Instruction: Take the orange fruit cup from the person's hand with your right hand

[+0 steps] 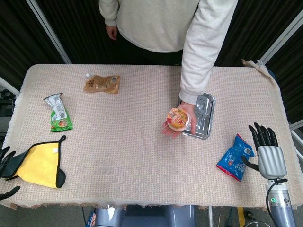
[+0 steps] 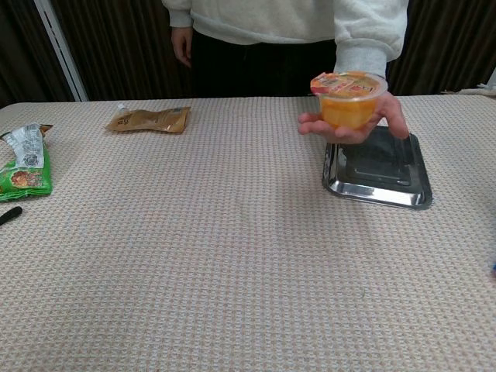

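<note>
The person's hand point(image 1: 185, 119) holds the orange fruit cup point(image 1: 178, 118) upright above the table, over the left edge of a metal tray point(image 1: 204, 115). In the chest view the orange fruit cup point(image 2: 348, 100) rests on the person's palm point(image 2: 354, 129), its printed lid on top. My right hand point(image 1: 268, 152) sits at the table's right front edge, fingers spread and holding nothing, far to the right of the cup. My left hand point(image 1: 5, 163) shows only as dark fingers at the left edge, spread apart, beside a yellow cloth. Neither of my hands appears in the chest view.
A blue snack bag point(image 1: 234, 158) lies just left of my right hand. A brown pouch point(image 1: 102, 84) lies at the back left, a green packet point(image 1: 59, 113) at the left, a yellow cloth point(image 1: 40, 164) at the front left. The metal tray point(image 2: 378, 167) holds nothing.
</note>
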